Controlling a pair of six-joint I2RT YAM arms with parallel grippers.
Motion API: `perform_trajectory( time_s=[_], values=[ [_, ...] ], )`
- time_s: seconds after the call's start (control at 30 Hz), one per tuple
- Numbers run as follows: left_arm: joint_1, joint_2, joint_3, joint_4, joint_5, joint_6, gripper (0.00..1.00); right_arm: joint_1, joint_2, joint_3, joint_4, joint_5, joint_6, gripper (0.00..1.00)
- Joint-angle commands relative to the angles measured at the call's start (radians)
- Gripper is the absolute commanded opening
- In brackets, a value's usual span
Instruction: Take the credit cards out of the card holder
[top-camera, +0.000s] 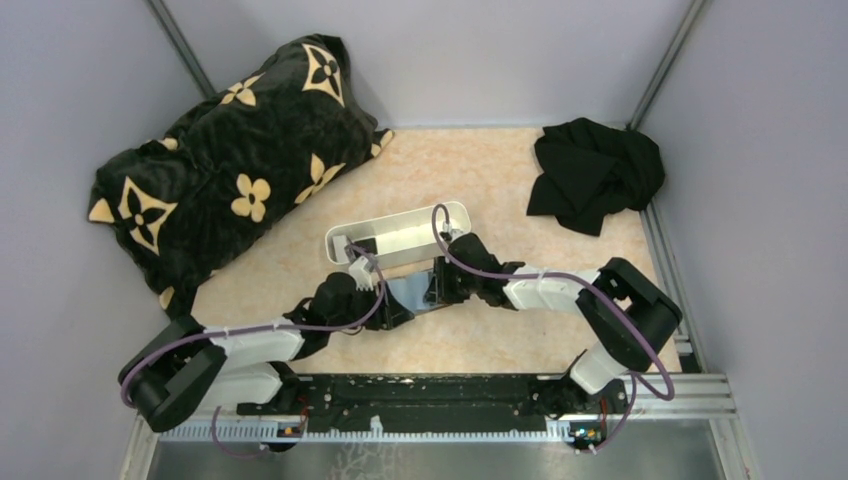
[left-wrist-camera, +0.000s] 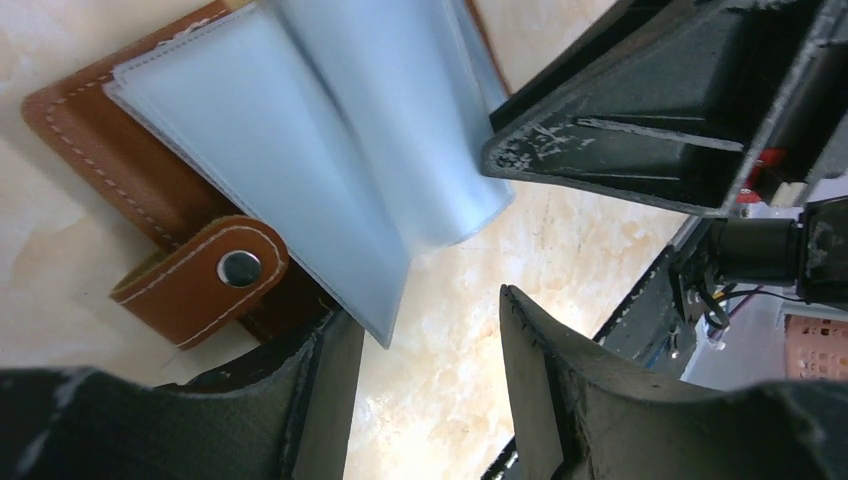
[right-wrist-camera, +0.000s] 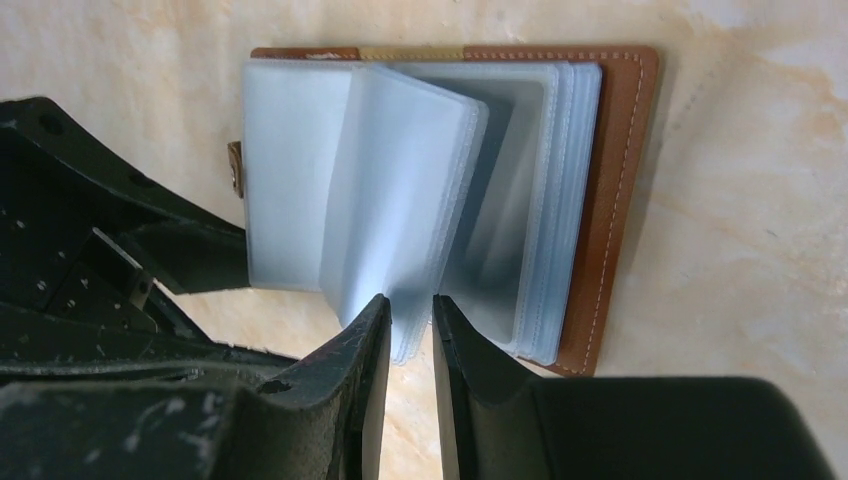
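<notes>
Right gripper (right-wrist-camera: 410, 305) at card holder (right-wrist-camera: 615, 180) sleeves

Left arm: stretched low, reaching toward 2 o'clock from its base.
Left gripper (left-wrist-camera: 425, 310): jaws half open.
Right arm: elbow bent, forearm toward 9 o'clock.
Right gripper (right-wrist-camera: 410, 300): jaws nearly together, thin gap.
</notes>
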Motion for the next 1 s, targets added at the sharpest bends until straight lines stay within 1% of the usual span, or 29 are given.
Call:
perform_trajectory(
  time_s=[0.0,0.1,0.3,0.37,0.47,0.57,0.67,0.8,0.97],
  values=[
    [-0.001,-0.141,0.008,-0.140,0.012,0.028,0.59,0.012,-0.002,0.071,0.050,-0.015,-0.009,0.23],
    [-0.002,-0.263,0.024,-0.231,-0.009,0.029,0.59,0.019,0.005,0.095,0.037,-0.015,-0.016,0.23],
    [-0.001,-0.458,0.050,-0.429,-0.067,0.048,0.59,0.047,0.035,0.142,0.036,-0.015,-0.022,0.23],
    [-0.002,-0.527,0.044,-0.473,-0.091,0.053,0.59,0.059,0.049,0.158,0.036,-0.019,-0.023,0.23],
    [-0.001,-0.585,0.026,-0.492,-0.132,0.050,0.59,0.077,0.070,0.183,0.037,-0.023,-0.022,0.23],
    [0.000,-0.594,0.031,-0.501,-0.158,0.057,0.59,0.089,0.092,0.205,0.044,-0.033,-0.020,0.23],
    [-0.001,-0.569,0.053,-0.499,-0.176,0.050,0.59,0.103,0.098,0.231,0.012,-0.036,-0.029,0.24],
    [-0.001,-0.527,0.066,-0.460,-0.172,0.045,0.59,0.113,0.029,0.225,-0.012,-0.005,-0.027,0.24],
    [-0.001,-0.502,0.109,-0.464,-0.173,0.051,0.59,0.113,-0.057,0.207,-0.066,0.066,-0.039,0.25]
  ],
)
